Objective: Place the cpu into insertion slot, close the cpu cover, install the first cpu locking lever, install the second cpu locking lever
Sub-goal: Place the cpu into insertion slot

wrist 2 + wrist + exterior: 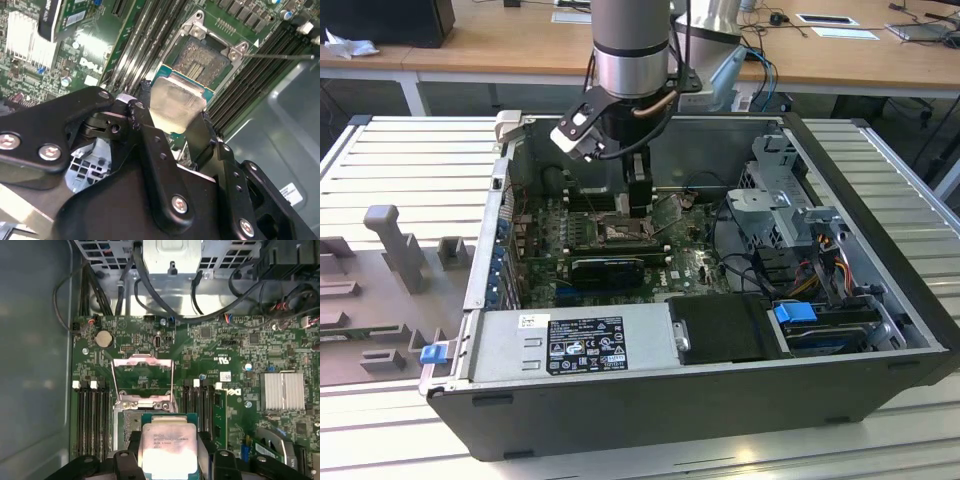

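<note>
The cpu (177, 102), a small square chip with a pale silvery top, is clamped between my black fingers in both wrist views, so my gripper (175, 112) is shut on it. It hangs just above the insertion slot (202, 60), covering part of it; the slot's brownish centre shows beyond the chip's edge. In the first wrist view the cpu (167, 445) sits in my gripper (168, 452), and the cpu cover (142, 362), a thin grey metal frame, stands flipped open beyond the socket. In the exterior view my gripper (638, 205) reaches down into the open computer case over the insertion slot (620, 232).
Memory slots (92, 410) flank the socket on both sides. A silver finned heatsink (281, 391) and a card (608, 268) lie nearby. Black cables (150, 295) and a drive cage (785, 205) crowd one side; the power supply (575, 345) fills the front. A thin metal lever (280, 56) juts out beside the socket.
</note>
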{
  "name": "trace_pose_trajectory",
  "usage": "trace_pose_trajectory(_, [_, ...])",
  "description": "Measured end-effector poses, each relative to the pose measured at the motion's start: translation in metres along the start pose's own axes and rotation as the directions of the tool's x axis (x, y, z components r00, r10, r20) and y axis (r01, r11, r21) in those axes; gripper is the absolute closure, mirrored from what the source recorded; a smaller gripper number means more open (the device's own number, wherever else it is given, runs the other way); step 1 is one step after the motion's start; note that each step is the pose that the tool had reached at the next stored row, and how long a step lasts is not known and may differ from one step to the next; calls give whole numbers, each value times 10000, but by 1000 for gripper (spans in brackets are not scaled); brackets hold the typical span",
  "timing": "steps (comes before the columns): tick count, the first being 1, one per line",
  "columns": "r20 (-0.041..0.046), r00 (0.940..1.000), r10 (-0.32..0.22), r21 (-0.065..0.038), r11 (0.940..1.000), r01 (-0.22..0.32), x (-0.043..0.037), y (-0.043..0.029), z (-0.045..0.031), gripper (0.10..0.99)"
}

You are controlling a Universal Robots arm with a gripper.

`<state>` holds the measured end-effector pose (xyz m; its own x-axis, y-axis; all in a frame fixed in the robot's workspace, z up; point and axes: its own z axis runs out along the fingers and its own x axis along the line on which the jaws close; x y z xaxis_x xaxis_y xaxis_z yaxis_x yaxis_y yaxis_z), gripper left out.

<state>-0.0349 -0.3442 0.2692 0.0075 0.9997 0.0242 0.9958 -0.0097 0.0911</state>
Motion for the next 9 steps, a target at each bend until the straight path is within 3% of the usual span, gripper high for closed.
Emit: trace_pose_trajectory(9, [0,10000,-1,0,10000,1,-5,-55,190,561])
